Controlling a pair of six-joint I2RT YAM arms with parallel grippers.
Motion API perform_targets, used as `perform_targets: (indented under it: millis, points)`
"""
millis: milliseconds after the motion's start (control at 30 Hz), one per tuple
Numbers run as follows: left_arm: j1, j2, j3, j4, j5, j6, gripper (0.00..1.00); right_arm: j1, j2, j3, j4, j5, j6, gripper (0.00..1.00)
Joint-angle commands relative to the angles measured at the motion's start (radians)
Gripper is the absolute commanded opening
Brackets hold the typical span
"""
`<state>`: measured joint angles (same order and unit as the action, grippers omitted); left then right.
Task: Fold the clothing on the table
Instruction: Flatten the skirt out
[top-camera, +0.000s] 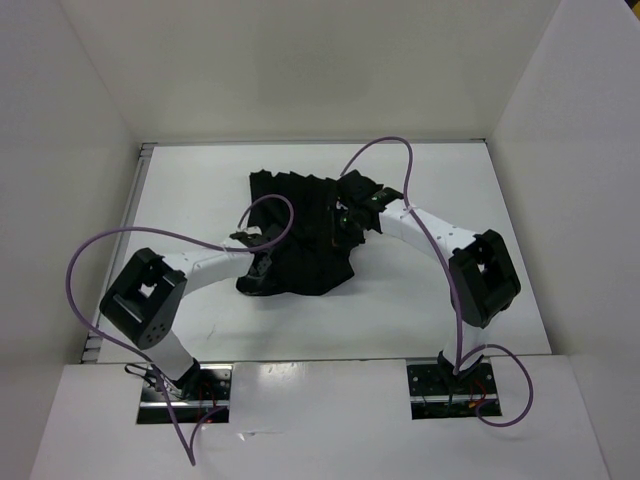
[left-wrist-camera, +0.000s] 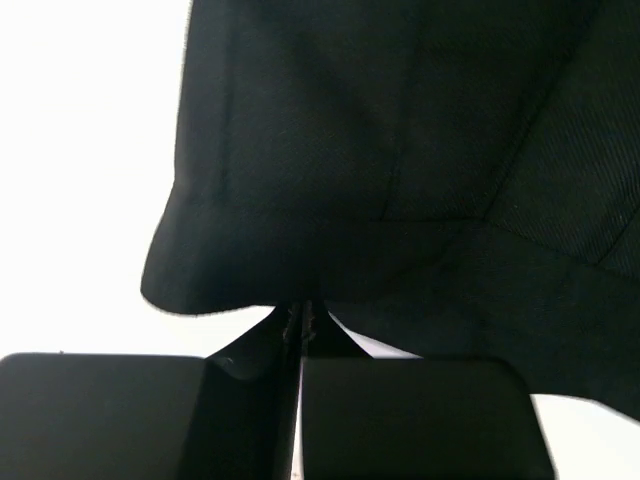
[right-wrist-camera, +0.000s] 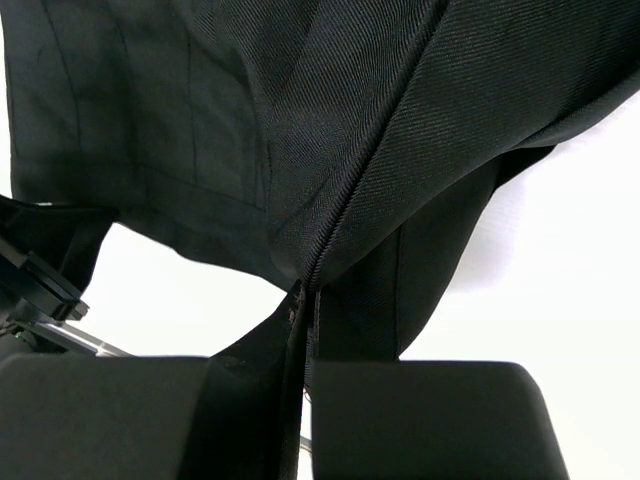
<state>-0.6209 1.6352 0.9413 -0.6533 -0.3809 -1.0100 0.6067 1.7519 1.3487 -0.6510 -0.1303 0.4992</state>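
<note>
Black pleated clothing (top-camera: 300, 240), rumpled, lying just toward 12 o'clock of the centre of the white table (top-camera: 200, 180); its 12 o'clock edge spread in pleats, its 6 o'clock edge bunched. Left gripper (top-camera: 262, 268) at the garment's 7 o'clock corner, jaws pressed together with the hem edge pinched at their tips; right gripper (top-camera: 350, 215) at the garment's 2 o'clock side, jaws likewise closed, clamping a fold beside a zip seam (right-wrist-camera: 350, 200); purple cables (top-camera: 100, 245) arch over both arms; white walls (top-camera: 300, 60) enclose the table.
</note>
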Motion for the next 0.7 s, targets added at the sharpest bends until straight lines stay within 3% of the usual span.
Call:
perform_targets:
  millis: [0,167,433,667]
  points:
    - [-0.002,-0.009,0.024,-0.022,-0.088,-0.053,0.00,0.008,-0.012,-0.014,0.031,-0.023,-0.013,0.00]
    - [0.012,-0.031,0.024,-0.013,-0.099,-0.044,0.00,0.008,-0.012,-0.014,0.031,-0.023,-0.013,0.00]
    - [0.035,0.109,0.024,0.017,-0.127,-0.044,0.00,-0.002,-0.031,-0.025,0.031,-0.023,-0.013,0.00]
    - [0.044,0.133,0.033,0.029,-0.141,-0.035,0.00,-0.088,-0.112,-0.063,0.021,-0.032,-0.022,0.00]
